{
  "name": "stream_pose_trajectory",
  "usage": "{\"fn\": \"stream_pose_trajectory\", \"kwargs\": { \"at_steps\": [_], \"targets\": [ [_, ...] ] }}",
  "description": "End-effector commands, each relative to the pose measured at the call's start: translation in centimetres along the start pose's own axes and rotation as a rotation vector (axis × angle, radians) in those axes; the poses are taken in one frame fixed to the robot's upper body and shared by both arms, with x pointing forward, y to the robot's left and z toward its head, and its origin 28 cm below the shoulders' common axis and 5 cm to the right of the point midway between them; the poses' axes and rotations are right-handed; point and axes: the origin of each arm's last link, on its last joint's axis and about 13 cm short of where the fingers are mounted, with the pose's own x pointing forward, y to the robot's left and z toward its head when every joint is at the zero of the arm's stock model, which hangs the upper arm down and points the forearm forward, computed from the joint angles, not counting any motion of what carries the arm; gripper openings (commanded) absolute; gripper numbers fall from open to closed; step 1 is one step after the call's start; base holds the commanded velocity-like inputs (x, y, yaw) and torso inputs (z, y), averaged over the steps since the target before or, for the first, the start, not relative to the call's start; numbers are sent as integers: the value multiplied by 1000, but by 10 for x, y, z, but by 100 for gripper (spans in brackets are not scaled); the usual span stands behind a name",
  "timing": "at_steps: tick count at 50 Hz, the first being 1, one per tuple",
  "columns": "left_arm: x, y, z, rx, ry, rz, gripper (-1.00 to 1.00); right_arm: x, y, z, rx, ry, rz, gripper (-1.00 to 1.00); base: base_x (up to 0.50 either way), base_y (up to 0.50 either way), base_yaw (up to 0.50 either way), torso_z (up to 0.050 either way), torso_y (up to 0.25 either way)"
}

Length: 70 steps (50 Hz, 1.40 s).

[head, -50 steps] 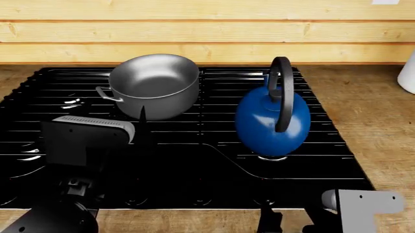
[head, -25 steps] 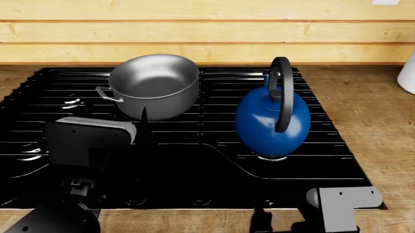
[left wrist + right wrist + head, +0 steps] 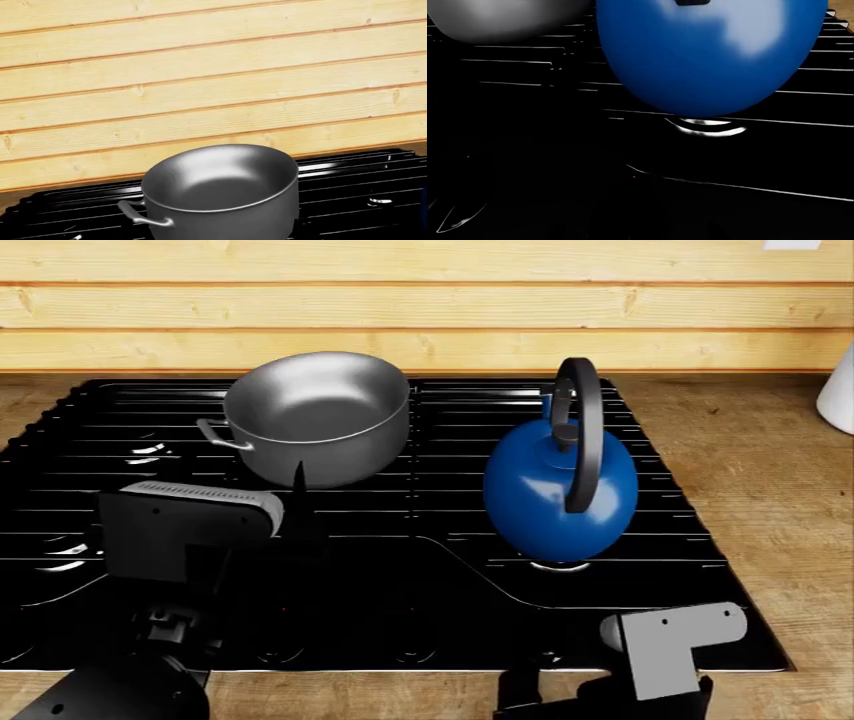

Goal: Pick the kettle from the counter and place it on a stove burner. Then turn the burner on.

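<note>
The glossy blue rounded kettle point(image 3: 561, 490) with its tall black arched handle stands right of centre in the head view, upright on the black ridged grate, free of both arms. Directly beneath it a small round black burner head point(image 3: 707, 126) shows a silvery glint, so the placing looks done and the knob step remains. No knob is visible in any view.

To the upper left, well apart from the kettle, a grey steel pot point(image 3: 318, 415) sits on the rear grate bars. The brown wood-grain desk point(image 3: 767, 470) flanks the stove, with a white jar point(image 3: 841, 390) at the right edge.

The right gripper point(image 3: 534, 702) sits low at the bottom edge, right of centre, in front of the stove; its fingers are cut off by the frame, so I cannot tell whether they are apart or together. The left gripper point(image 3: 296, 505) hovers at lower left near the pot; one dark finger shows, its spacing unclear.

Risk: reaching blindly for the controls, the right arm could rise, clip the rounded kettle and roll it off the burner; the left could nudge the pot.
</note>
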Motion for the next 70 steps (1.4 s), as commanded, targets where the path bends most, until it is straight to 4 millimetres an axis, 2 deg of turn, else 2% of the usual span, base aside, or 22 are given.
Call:
{"fn": "stream_pose_trajectory", "kwargs": {
  "at_steps": [1,6,7,34,48,53,70],
  "targets": [
    [1,0,-1,0,0,0,100,2,10,-9,18,81,140,100,0,0,0,0,0],
    [0,0,-1,2,2,0,100,1,10,-10,14,73,144,100,0,0,0,0,0],
    [0,0,-1,2,2,-1,100,1,10,-11,9,73,146,-100,0,0,0,0,0],
    [-1,-1,-4,-2,8,-4,100,4,5,-16,-10,62,160,-100,2,2,3,0,0],
    [0,-2,-3,-5,14,-2,100,16,-28,-19,-67,96,165,-100,7,3,6,0,0],
    [-1,-1,-1,-1,10,0,100,16,-28,-25,-121,140,274,-100,9,3,7,0,0],
    [0,-2,-6,-2,19,0,100,28,-37,-31,-172,188,352,-100,7,5,10,0,0]
  ]
}}
